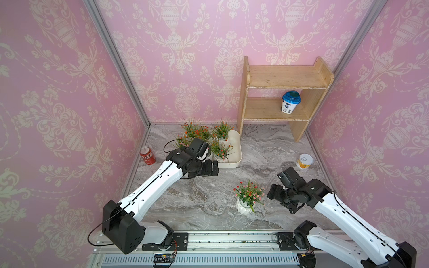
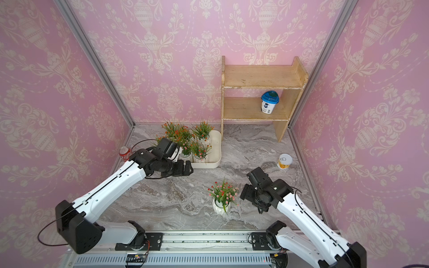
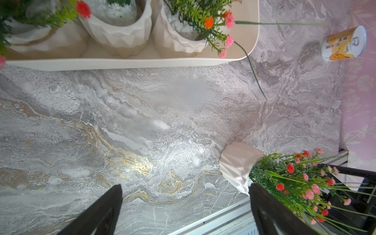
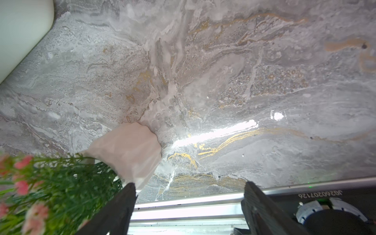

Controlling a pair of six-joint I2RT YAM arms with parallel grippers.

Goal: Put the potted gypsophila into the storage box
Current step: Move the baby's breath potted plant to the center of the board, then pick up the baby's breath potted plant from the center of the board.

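On the grey marbled tabletop [image 1: 197,192], one pink-flowered gypsophila [image 1: 247,199] in a ribbed white pot stands well outside the cream plastic storage box [image 1: 239,148].
Right gripper [image 4: 190,184] sits beside it, jaws spread and empty — close low on the pot, not the sprigs; left gripper [image 3: 185,185], likewise spread and empty, hangs near the box.
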